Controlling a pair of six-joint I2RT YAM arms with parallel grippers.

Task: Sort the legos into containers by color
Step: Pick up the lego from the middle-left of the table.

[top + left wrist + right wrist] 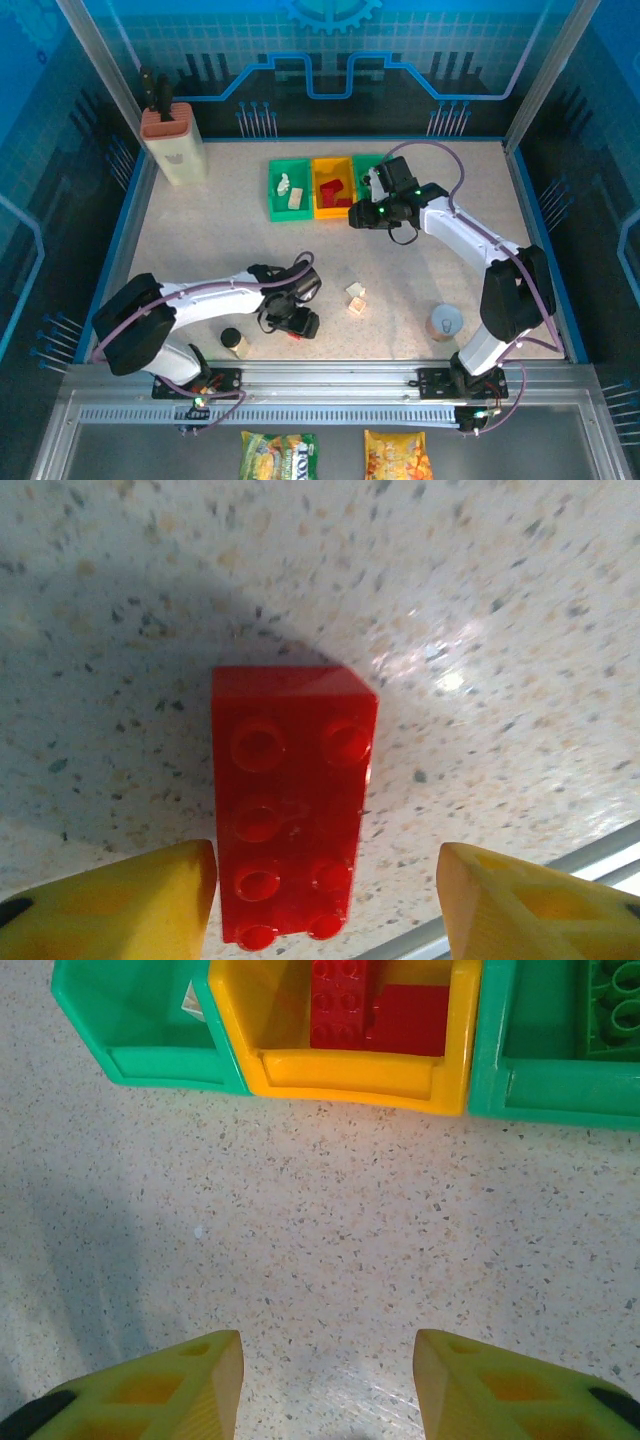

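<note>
A red lego (290,810) lies flat on the table, studs up, between my left gripper's (325,905) open yellow fingers, close to the left finger (120,905). From above, that left gripper (298,324) sits low near the front. My right gripper (328,1385) hangs open over bare table in front of the containers. The yellow bin (350,1070) holds red legos (375,1005). A green lego (615,1005) lies in the right green bin (540,1090). The left green bin (275,205) holds cream legos (290,190). Two more cream legos (355,298) sit mid-table.
A beige knife block (172,140) stands at the back left. A small dark-capped jar (233,341) is just left of my left gripper. A grey round cup (445,322) stands near the right arm's base. The table's metal front rail (600,855) runs close in front of the red lego.
</note>
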